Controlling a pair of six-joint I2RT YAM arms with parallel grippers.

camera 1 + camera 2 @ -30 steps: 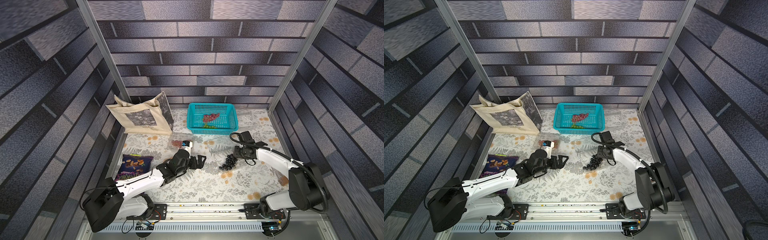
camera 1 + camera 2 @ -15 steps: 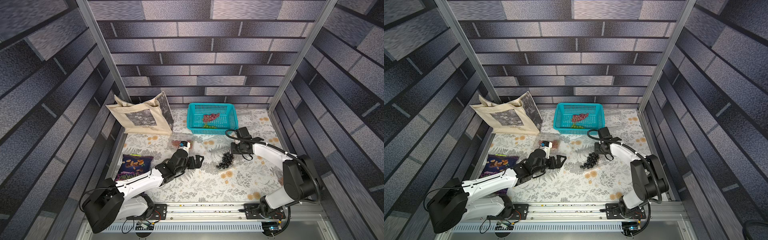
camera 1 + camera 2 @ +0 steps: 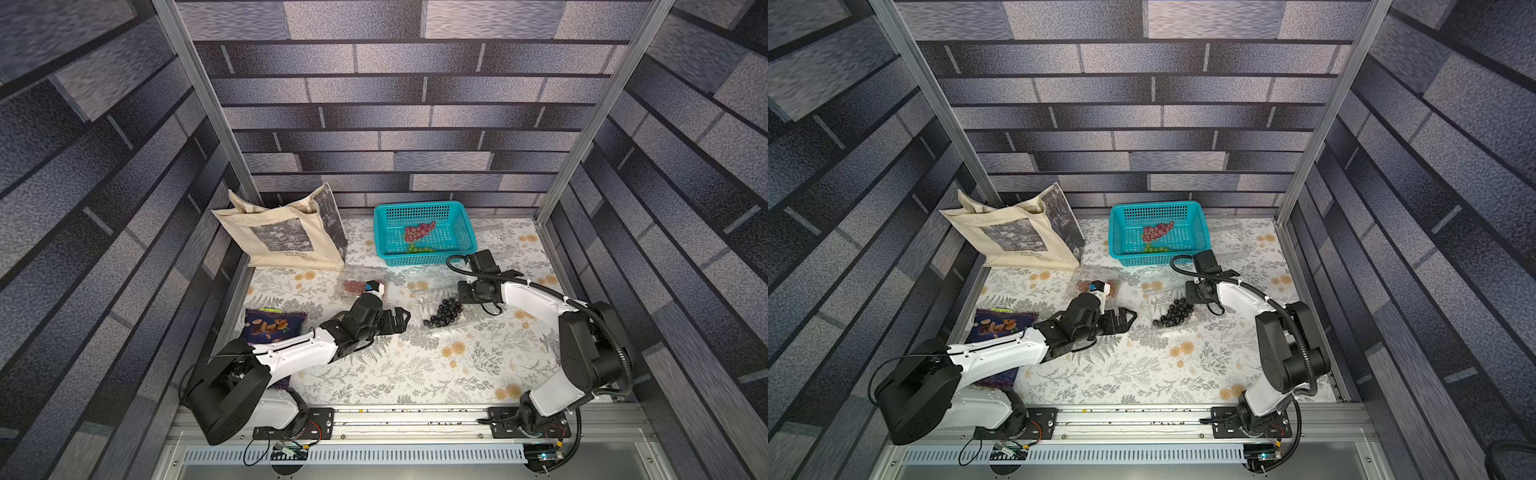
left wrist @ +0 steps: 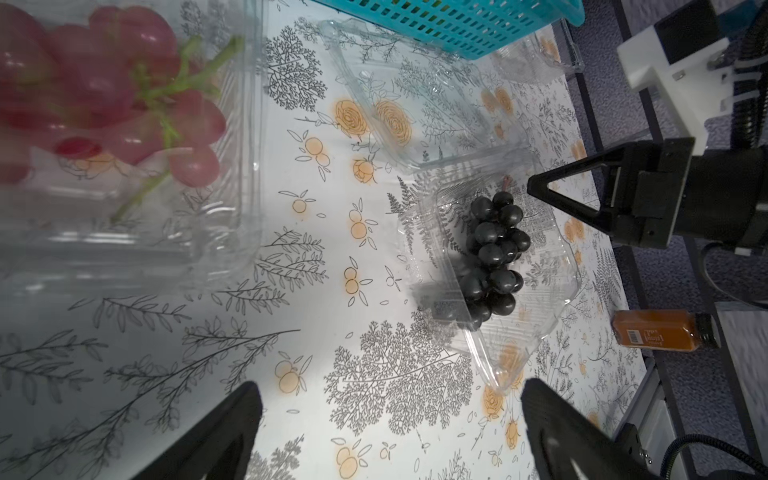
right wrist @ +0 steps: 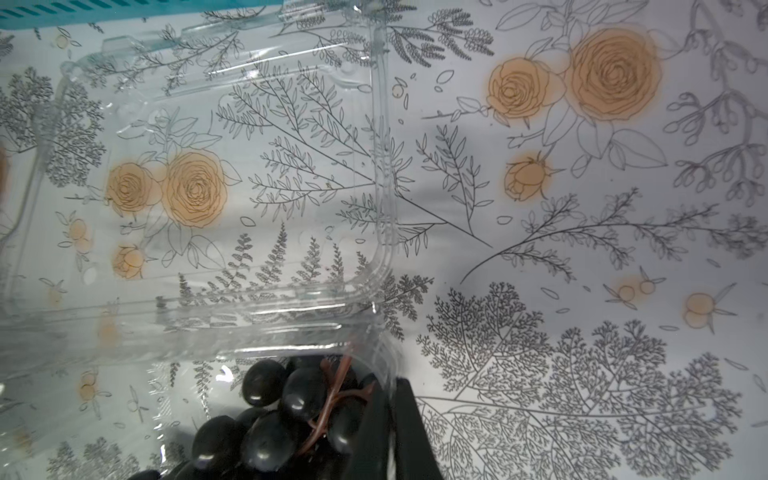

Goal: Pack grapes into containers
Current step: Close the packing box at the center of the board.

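Grapes (image 4: 493, 255), glossy blue-black (clear container (image 4: 524, 347))

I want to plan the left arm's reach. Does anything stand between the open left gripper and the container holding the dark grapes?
Nothing visible does. Between the left gripper and the container with the dark grapes lies only bare tablecloth. The right gripper is shut on the container's far rim, beyond that path.

White arm links (image 3: 299, 353), black joints (image 3: 582, 357), black pointed fingers (image 4: 232, 440), ribbed black cables (image 3: 620, 347).
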